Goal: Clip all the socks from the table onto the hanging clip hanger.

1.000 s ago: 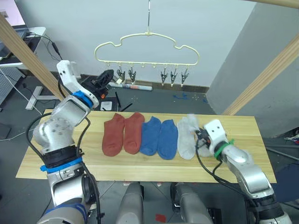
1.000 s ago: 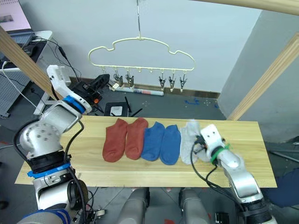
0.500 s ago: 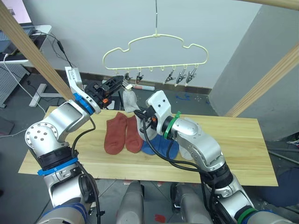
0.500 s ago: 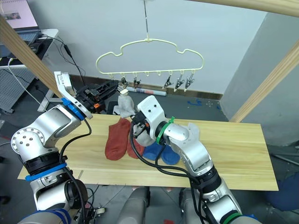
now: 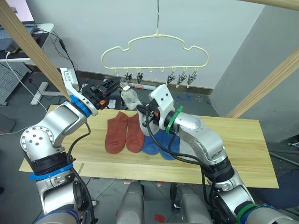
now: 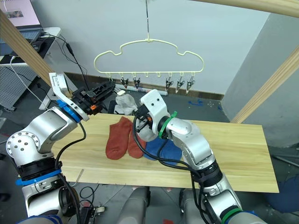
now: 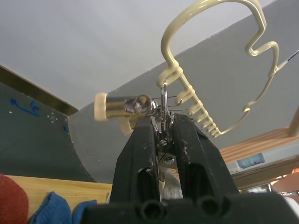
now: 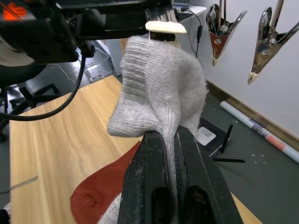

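The pale yellow clip hanger (image 5: 154, 44) hangs over the far edge of the table (image 5: 243, 149). At its left end my left gripper (image 5: 116, 86) is shut on the end clip (image 7: 163, 135), whose pale tip (image 7: 100, 105) sticks out sideways. Just below that clip a light grey sock (image 5: 131, 98) is held up, my right gripper (image 8: 170, 137) shut on its lower part. The sock's cuff (image 8: 163, 79) sits right under the clip's tip. Two rust-red socks (image 5: 124, 133) and two blue socks (image 5: 161, 142) lie side by side on the table, the blue ones partly behind my right arm.
More metal clips (image 5: 182, 78) hang free along the hanger's right half. Slanted wooden beams stand at the left (image 5: 28, 46) and right (image 5: 266, 84). A desk with cables (image 5: 32, 32) is at the back left, and a tube (image 5: 145, 87) lies on the floor behind.
My right gripper has lifted the grey sock from the table's right side and brought it up under the hanger's left end. My left gripper has closed on the end clip.
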Robot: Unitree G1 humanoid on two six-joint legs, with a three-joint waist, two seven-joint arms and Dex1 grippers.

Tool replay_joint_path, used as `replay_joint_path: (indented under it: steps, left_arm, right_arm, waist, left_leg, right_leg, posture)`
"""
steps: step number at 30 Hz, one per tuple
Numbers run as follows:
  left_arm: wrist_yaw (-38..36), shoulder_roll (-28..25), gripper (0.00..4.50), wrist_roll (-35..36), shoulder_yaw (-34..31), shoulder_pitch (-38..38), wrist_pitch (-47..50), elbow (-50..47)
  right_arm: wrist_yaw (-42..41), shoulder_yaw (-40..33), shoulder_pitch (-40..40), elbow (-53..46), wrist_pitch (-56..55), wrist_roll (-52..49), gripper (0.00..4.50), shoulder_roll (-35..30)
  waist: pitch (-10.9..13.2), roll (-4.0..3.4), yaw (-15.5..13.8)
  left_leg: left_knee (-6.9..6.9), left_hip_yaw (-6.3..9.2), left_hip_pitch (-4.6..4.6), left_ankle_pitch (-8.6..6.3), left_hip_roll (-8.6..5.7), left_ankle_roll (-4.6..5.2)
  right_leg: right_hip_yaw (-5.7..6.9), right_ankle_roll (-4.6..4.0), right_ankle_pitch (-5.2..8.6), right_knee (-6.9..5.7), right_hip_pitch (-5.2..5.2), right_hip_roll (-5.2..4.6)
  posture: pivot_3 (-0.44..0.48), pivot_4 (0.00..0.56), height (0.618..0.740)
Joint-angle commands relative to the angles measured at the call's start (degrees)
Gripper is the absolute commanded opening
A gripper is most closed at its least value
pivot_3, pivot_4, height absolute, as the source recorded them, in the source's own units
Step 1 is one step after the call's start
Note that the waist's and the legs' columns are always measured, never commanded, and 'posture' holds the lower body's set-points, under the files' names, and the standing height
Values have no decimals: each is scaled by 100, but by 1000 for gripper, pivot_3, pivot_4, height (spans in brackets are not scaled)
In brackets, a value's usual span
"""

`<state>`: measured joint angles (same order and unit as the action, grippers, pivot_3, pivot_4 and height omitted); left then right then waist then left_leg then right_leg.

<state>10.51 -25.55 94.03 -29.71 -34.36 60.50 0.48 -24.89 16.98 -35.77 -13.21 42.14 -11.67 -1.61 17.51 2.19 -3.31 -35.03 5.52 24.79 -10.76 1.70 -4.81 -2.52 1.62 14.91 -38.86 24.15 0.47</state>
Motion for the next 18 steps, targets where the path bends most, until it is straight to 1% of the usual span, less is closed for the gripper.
replay_joint_path:
  steps: [1, 5, 18]
  left_arm:
    - [-135, -120, 167, 190, 89, 30, -97, -161]
    - [-172, -169, 167, 222, 160, 39, -154, -144]
    - [-199, -312, 167, 314, 270, 221, -317, -225]
  right_arm:
    - [-54, -57, 0, -458, 163, -229, 36, 11]
    - [-31, -126, -67, -459, 238, -287, 36, -8]
    - [97, -324, -256, -456, 312, -428, 36, 73]
  waist:
    - [0, 0, -1]
    - [1, -1, -3]
    - [4, -4, -6]
  left_leg:
    - [2, 1, 0, 0, 0, 0]
    - [3, 3, 0, 1, 0, -1]
    - [8, 4, 0, 2, 0, -3]
  right_leg:
    - [2, -1, 1, 0, 0, -4]
    - [3, 19, 14, 0, 1, -4]
    - [4, 21, 16, 2, 1, -6]
  posture:
    - [236, 311, 740]
    - [236, 311, 740]
    - [236, 314, 740]
